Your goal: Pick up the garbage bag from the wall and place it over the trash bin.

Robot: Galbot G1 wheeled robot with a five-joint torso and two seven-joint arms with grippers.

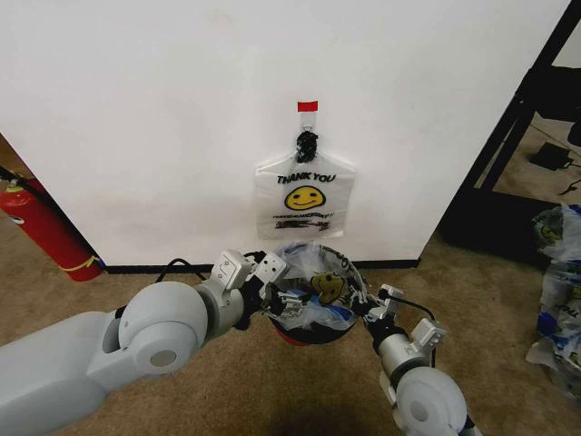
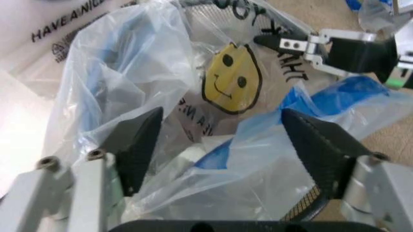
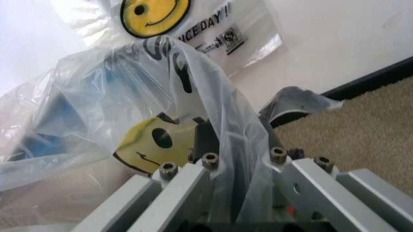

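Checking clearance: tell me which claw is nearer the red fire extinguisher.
Left. The left claw is at the trash bin's side facing the fire extinguisher; the right claw, pinching the garbage bag, is at the opposite side.

Pale grey rounded arms, silver screwed hand (image 2: 219, 145), black ribbed fingertips (image 2: 326, 150)

The garbage bag (image 1: 313, 286) lies crumpled over the trash bin (image 1: 309, 334) at the wall (image 1: 182, 118), left gripper (image 1: 270, 292) and right gripper (image 1: 370, 307) at opposite rims (an identical flat bag (image 1: 305, 195) hangs above).
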